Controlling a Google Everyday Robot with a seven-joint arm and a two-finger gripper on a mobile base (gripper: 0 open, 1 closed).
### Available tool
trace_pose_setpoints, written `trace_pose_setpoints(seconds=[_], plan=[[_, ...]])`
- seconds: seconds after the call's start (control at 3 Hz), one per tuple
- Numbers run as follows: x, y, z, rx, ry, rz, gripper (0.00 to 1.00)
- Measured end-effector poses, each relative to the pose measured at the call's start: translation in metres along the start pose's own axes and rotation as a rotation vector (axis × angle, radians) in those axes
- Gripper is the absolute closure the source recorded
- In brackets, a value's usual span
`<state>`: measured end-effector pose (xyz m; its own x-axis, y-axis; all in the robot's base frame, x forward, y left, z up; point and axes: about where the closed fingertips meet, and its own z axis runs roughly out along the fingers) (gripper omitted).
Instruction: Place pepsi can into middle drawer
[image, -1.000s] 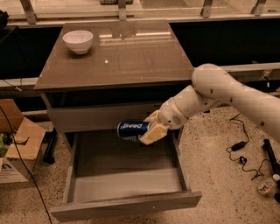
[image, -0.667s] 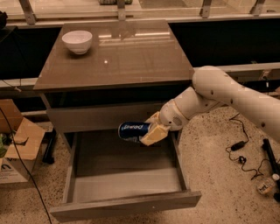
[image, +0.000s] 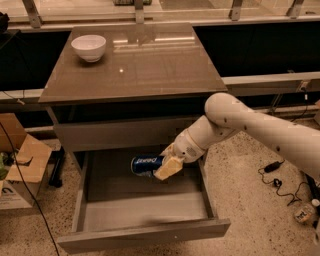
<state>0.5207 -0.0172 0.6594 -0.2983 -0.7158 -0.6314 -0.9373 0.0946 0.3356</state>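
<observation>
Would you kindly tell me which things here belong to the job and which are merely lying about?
Job: pepsi can, held sideways in the gripper over the open middle drawer.
Lying about: white bowl on the tabletop, cardboard box, cables.

The pepsi can (image: 146, 165), blue with white lettering, hangs on its side above the back part of the middle drawer (image: 145, 212). Its right end is clasped by the gripper (image: 167, 166), which is over the drawer's right half. The drawer, a wide grey-brown tray with low side walls and a plain flat front, stands pulled out.
</observation>
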Motion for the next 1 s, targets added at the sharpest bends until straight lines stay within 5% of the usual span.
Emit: trace_pose_setpoints(seconds=[1.0], plan=[[0.089, -0.024, 0.12, -0.109, 0.011, 0.196, 1.0]])
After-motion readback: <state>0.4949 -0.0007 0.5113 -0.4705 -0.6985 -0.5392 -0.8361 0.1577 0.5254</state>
